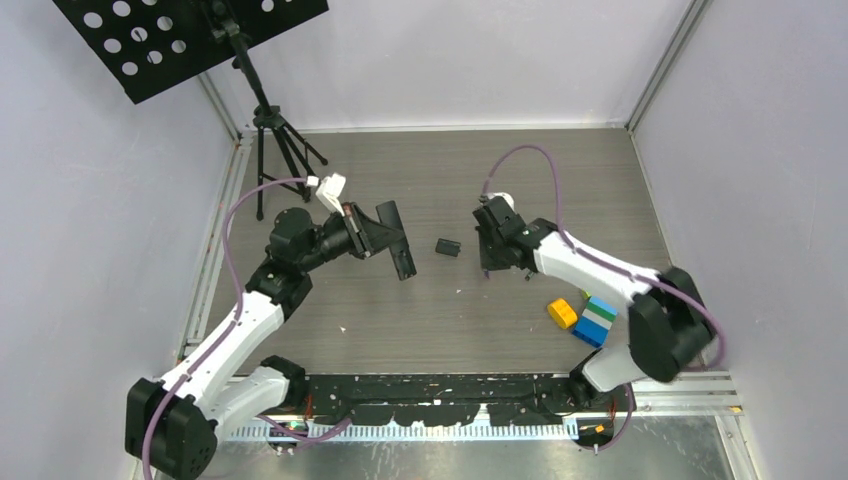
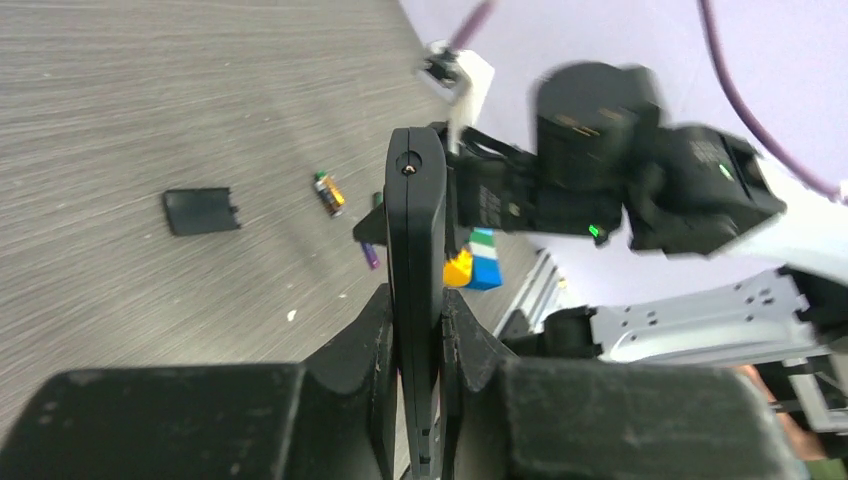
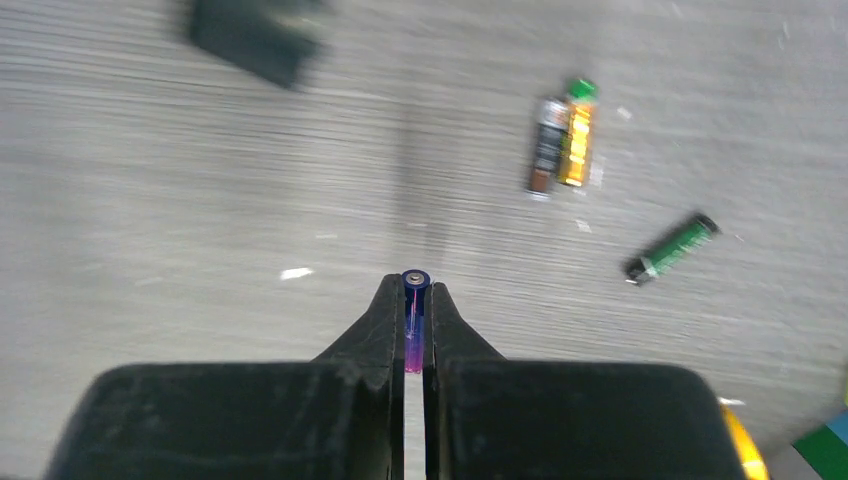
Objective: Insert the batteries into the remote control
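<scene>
My left gripper (image 1: 380,238) is shut on the black remote control (image 1: 398,248) and holds it above the table; in the left wrist view the remote (image 2: 415,220) stands edge-on between the fingers (image 2: 365,330). My right gripper (image 1: 487,266) is shut on a purple-blue battery (image 3: 415,305) that lies lengthwise between its fingertips, just above the table. On the table beyond it lie a black-and-copper battery (image 3: 547,147) beside a gold one (image 3: 576,135), and a dark green one (image 3: 672,247). The gold-and-black battery (image 2: 329,193) also shows in the left wrist view.
The black battery cover (image 1: 448,247) lies on the table between the grippers. A yellow block (image 1: 563,313) and a blue-green-white block (image 1: 597,321) sit at the right front. A tripod stand (image 1: 272,130) is at the back left. White walls enclose the table.
</scene>
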### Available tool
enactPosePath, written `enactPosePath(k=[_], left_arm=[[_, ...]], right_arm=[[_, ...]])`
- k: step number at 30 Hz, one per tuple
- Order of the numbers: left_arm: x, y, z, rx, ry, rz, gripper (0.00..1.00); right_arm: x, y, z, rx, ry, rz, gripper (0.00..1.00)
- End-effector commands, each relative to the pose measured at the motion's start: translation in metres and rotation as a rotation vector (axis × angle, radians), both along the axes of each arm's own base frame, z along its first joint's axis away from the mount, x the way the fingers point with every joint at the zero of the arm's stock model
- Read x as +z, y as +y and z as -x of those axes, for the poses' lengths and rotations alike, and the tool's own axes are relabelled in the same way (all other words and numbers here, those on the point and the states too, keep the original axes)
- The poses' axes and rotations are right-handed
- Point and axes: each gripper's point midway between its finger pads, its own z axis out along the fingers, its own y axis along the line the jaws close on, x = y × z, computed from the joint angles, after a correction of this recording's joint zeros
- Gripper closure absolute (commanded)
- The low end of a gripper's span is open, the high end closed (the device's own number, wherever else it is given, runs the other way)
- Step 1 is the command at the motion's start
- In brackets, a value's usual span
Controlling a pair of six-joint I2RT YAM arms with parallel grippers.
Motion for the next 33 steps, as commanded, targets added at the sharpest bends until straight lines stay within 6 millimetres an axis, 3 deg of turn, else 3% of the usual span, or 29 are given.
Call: enactPosePath(k=[1, 3, 6, 9, 12, 23, 33], left_arm=[[0.054, -0.012, -0.005, -0.049, -0.08, 0.182, 1.0], [0.062, -0.017, -0.005, -0.077, -0.063, 0.236, 1.0], [0.072, -0.023, -0.007, -0.115, -0.054, 0.301, 1.0], [0.077, -0.026, -0.01, -0.126, -0.044, 0.331, 1.0], [0.082, -0.027, -0.012, -0.126, -0.038, 0.347, 1.0], [0.086, -0.028, -0.018, -0.111, -0.004, 0.373, 1.0], [0.097, -0.03, -0.015, -0.131, 0.043, 0.415, 1.0]], right_arm=[[0.127, 0.077, -0.016, 0.064, -0.39, -0.331, 1.0], [0.17, 0.1, -0.009, 0.09, -0.497, -0.459, 1.0], [0.223, 0.118, 0.001, 0.123, -0.628, -0.608, 0.99], [0.259, 0.127, 0.012, 0.155, -0.706, -0.706, 0.99], [0.28, 0.128, 0.019, 0.186, -0.752, -0.752, 0.99], [0.305, 0.132, 0.04, 0.288, -0.793, -0.84, 0.99], [0.282, 0.148, 0.045, 0.381, -0.746, -0.758, 0.99]])
